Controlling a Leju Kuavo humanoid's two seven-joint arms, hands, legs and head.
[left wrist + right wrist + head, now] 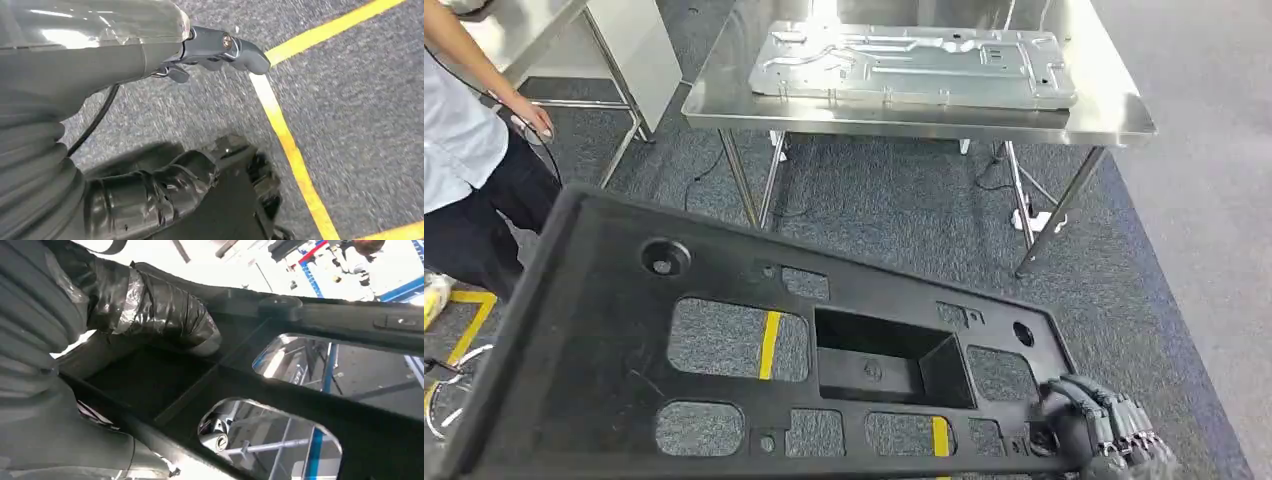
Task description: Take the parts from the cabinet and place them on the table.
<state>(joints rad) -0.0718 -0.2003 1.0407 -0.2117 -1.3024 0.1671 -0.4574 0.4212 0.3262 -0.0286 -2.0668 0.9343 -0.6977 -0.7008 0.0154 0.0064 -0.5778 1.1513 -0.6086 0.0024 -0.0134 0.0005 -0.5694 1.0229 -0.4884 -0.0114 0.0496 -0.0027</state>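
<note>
Right hand (1096,432) clamped on the lower-right corner of one black plastic panel (604,330) spanning the frame's lower half. Left hand (165,195): grip impossible to tell. One silver metal panel (914,62) flat on the tabletop (724,100), top centre.

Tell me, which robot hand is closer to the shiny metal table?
Right. The right robot hand grips the big black part's corner on the side toward the robot. The left robot hand is further back, over carpet and yellow tape.

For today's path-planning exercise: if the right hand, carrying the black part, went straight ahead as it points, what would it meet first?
Probably the steel table, already bearing a metal panel; only carpet lies between. Depth is uncertain.
</note>
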